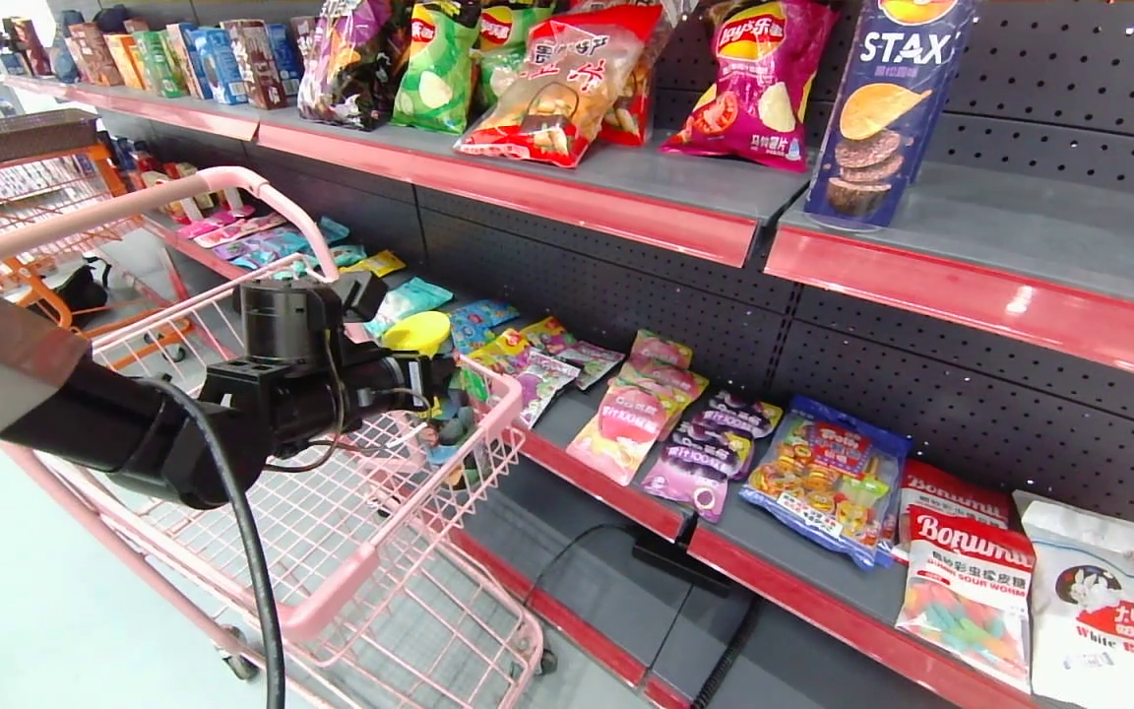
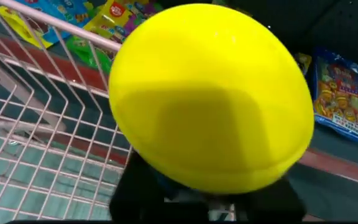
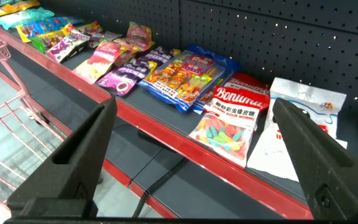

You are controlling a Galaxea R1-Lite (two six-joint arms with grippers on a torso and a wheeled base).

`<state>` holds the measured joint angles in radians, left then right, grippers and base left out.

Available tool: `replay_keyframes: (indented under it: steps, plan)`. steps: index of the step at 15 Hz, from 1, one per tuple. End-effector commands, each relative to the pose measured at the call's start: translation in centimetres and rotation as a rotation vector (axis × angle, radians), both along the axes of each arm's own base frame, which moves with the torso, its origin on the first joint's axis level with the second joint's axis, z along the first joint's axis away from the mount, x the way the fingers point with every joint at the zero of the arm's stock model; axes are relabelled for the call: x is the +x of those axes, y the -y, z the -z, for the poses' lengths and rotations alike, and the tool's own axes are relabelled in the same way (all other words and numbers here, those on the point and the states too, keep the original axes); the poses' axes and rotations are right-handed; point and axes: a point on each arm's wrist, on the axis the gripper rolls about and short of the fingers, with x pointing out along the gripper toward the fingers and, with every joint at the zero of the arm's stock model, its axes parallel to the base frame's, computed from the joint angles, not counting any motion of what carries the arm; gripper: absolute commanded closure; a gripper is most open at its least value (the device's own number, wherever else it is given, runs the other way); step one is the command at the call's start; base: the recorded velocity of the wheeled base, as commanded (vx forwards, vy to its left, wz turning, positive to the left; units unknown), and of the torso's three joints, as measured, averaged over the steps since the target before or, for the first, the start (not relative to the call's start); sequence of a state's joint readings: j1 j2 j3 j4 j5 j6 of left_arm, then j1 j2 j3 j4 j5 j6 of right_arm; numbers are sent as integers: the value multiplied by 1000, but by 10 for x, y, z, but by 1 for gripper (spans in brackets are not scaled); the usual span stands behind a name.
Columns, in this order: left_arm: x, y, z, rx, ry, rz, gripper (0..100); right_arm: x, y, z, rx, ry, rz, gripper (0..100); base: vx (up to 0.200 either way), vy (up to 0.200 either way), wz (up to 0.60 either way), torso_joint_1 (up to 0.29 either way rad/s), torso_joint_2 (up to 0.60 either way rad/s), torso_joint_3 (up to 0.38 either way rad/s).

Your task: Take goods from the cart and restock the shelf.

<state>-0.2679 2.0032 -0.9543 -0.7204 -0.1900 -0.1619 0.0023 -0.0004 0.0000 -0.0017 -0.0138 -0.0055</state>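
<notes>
Your left gripper (image 1: 426,369) grips yellow-lidded canister (image 2: 210,93), lifted above pink wire cart (image 1: 500,399). Right gripper (image 3: 192,104) fingers spread, empty. Placement on grey lower shelf (image 1: 567,418) remains.

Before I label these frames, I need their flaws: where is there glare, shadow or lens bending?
Head view: the wide lens slants and bows the red shelf edge, which also catches glare. Left wrist view: the yellow lid is shaded across its lower half. Right wrist view: the right gripper is a dark silhouette; bright specks dot the pegboard.
</notes>
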Motion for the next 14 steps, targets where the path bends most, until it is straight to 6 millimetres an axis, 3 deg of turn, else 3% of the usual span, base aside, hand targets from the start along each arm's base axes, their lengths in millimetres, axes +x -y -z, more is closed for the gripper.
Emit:
replay_keyframes:
  steps: [1,3,6,8,10,12,14]
  plan:
    - [-6,-2,-12,-3,24,-16,100,0,0,0,-1,-1,-1,0,0,0,0,0,0,0]
    - [-22,-6,-35,-7,34,-18,100,0,0,0,-1,-1,-1,0,0,0,0,0,0,0]
    - [-73,-24,-100,-22,84,-29,100,0,0,0,-1,-1,-1,0,0,0,0,0,0,0]
    - [-129,-46,-146,-37,145,-58,100,0,0,0,-2,-1,-1,0,0,0,0,0,0,0]
    - [-208,-65,-178,-49,211,-62,100,0,0,0,-1,-1,-1,0,0,0,0,0,0,0]
    - [-278,-80,-187,-58,253,-60,100,0,0,0,-2,-1,-1,0,0,0,0,0,0,0]
    - [-320,-90,-184,-58,303,-61,100,0,0,0,-2,-1,1,0,0,0,0,0,0,0]
